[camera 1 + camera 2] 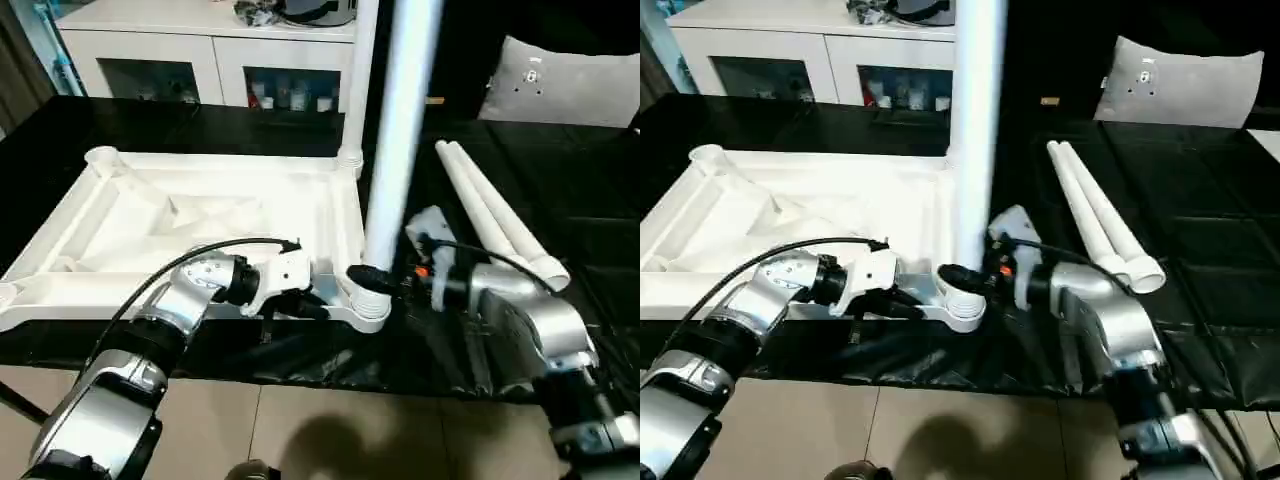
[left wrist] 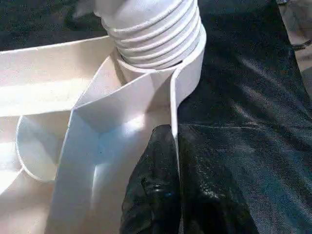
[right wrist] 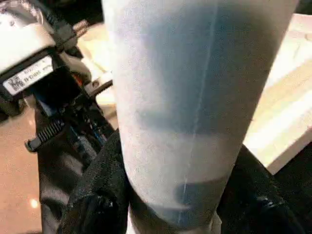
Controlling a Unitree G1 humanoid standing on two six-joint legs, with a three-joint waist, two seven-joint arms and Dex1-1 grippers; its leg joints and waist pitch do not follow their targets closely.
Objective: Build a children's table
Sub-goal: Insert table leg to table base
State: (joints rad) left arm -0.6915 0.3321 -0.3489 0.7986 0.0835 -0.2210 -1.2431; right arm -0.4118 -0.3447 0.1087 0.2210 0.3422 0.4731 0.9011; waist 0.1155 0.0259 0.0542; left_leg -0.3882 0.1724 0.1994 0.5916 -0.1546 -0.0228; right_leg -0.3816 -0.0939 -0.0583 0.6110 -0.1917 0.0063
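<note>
The white tabletop [image 1: 150, 215] lies upside down on the black surface, ribbed underside up. One leg [image 1: 358, 70] stands upright in its far right corner socket. A second leg [image 1: 400, 130] stands upright over the near right corner socket, and my right gripper [image 1: 375, 275] is shut on its lower part, with black fingers [image 3: 97, 195] on both sides of the tube [image 3: 195, 97]. Its ribbed end [image 2: 156, 29] sits in the socket. My left gripper [image 1: 310, 295] is shut on the tabletop's near rim [image 2: 173, 112] beside that corner. Two more legs [image 1: 495, 215] lie side by side to the right.
A white cabinet [image 1: 200, 50] with glass doors stands behind the work surface. A pale cushion-like panel [image 1: 560, 85] leans at the back right. The black surface ends just in front of the tabletop's near rim, with tan floor [image 1: 300, 430] below.
</note>
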